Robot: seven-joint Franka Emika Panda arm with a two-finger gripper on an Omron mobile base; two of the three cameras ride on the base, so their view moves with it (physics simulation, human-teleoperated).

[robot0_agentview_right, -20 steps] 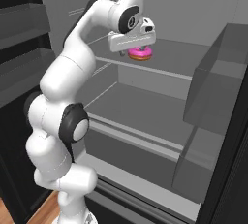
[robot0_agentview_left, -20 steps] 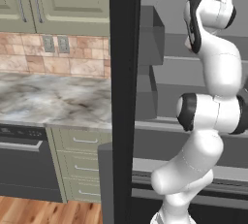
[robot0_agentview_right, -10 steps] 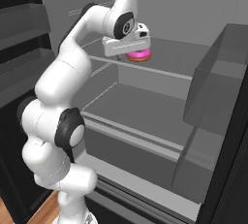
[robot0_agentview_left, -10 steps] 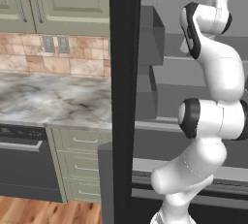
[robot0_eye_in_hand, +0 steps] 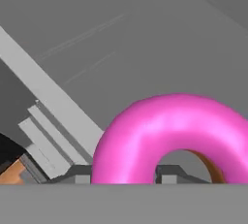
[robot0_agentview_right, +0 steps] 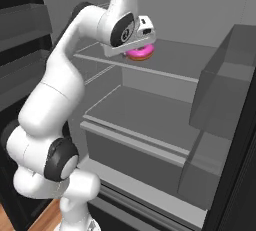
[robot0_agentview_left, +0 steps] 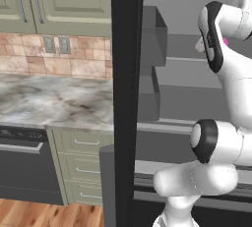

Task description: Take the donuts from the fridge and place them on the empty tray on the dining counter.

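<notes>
The pink-frosted donut (robot0_agentview_right: 142,53) hangs in my gripper just above the upper shelf (robot0_agentview_right: 180,65) inside the open fridge (robot0_agentview_left: 126,98). My gripper (robot0_agentview_right: 136,51) reaches down onto it from the shelf's front left. In the hand view the donut (robot0_eye_in_hand: 145,131) looms large, with an orange-tan underside at its inner ring. One dark fingertip (robot0_eye_in_hand: 169,172) stands in the donut's hole and the other just outside its left rim, so the gripper (robot0_eye_in_hand: 124,174) is shut on the ring's near wall. A sliver of pink (robot0_agentview_left: 226,42) shows behind my arm in the left base view.
Grey door bins (robot0_agentview_right: 220,90) jut out at the right of the fridge, with a lower shelf (robot0_agentview_right: 145,110) and a drawer front below. Left of the fridge door runs a marble counter (robot0_agentview_left: 54,98) on sage-green cabinets, beside a black appliance (robot0_agentview_left: 22,167).
The hand has sunk onto the pink donut and the jaws have closed in from wide open to grip its ring. The donut has been lifted off the shelf.
</notes>
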